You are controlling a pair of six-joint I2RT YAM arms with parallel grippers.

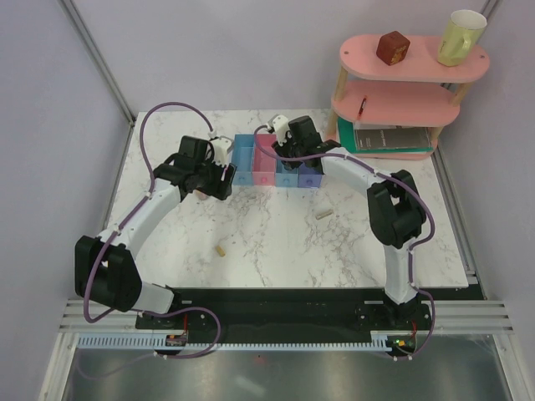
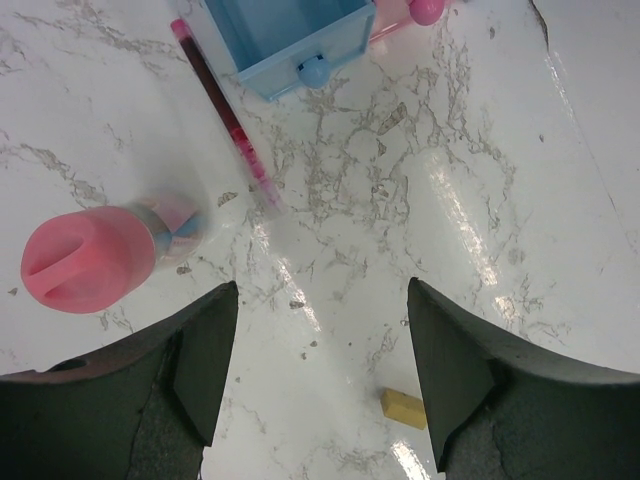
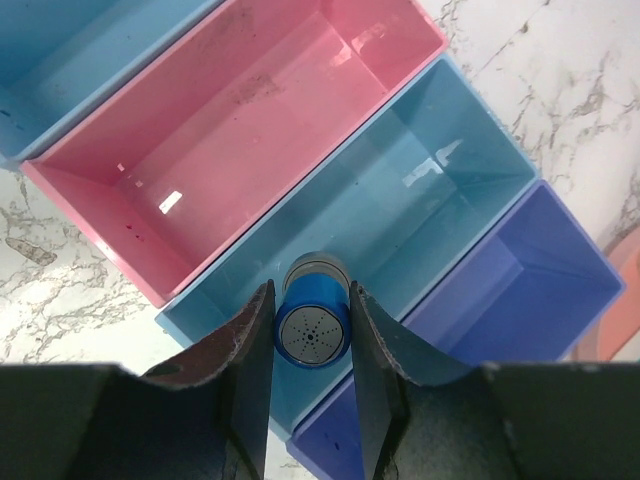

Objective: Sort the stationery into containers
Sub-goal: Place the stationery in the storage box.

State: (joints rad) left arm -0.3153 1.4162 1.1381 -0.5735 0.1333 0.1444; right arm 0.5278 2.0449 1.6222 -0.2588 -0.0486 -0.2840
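My right gripper (image 3: 310, 298) is shut on the tiny blue cylinder (image 3: 313, 325) and holds it over the near end of the second light blue bin (image 3: 430, 190) in the row of containers (image 1: 276, 163). From above, that gripper (image 1: 290, 150) hangs over the bins. My left gripper (image 2: 322, 370) stands open above bare table, just left of the bins (image 1: 216, 182). A pink cylinder (image 2: 95, 258) lies ahead to its left, and a thin red pen (image 2: 225, 115) lies beside the first light blue bin (image 2: 295, 35). A short beige piece (image 2: 403, 408) sits by its right finger.
The pink bin (image 3: 250, 130) and purple-blue bin (image 3: 520, 290) hold nothing I can see. Two beige pieces (image 1: 221, 248) (image 1: 323, 213) lie on the marble table (image 1: 276, 251). A pink tiered shelf (image 1: 401, 92) at back right carries a brown cube (image 1: 391, 48) and a yellow mug (image 1: 460, 36).
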